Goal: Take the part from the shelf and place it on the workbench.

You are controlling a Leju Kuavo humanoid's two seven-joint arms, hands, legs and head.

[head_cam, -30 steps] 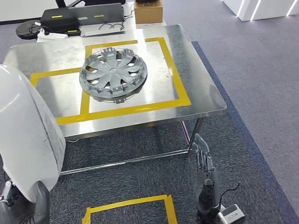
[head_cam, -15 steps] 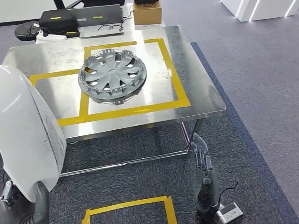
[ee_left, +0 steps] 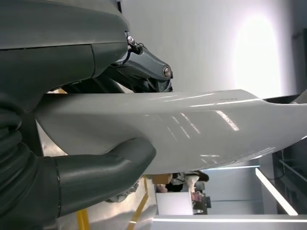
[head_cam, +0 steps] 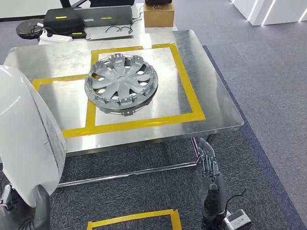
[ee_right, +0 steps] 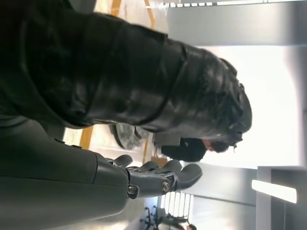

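Note:
The part is a large white curved panel (head_cam: 29, 143) at the left edge of the head view, held up in front of the workbench's near left corner. My left hand (head_cam: 38, 211) grips it from below; in the left wrist view the grey thumb (ee_left: 105, 167) presses under the white panel (ee_left: 203, 129) and darker fingers clamp it from the other side. The steel workbench (head_cam: 217, 105) stands just ahead. My right hand (head_cam: 210, 165) hangs low beside the bench's front right leg, fingers straight and apart, holding nothing; the right wrist view shows those fingers (ee_right: 163, 177) extended.
A grey wheel cover (head_cam: 121, 84) lies inside a yellow tape rectangle (head_cam: 188, 86) on the bench. A cardboard box (head_cam: 158, 14) and black cases (head_cam: 63, 20) sit beyond the far edge. Yellow tape (head_cam: 134, 218) marks the carpet at my feet.
The whole picture has shifted: the bench now sits slightly more to the right and nearer, so the camera moved. The panel stays in my left hand and my right hand hangs as before.

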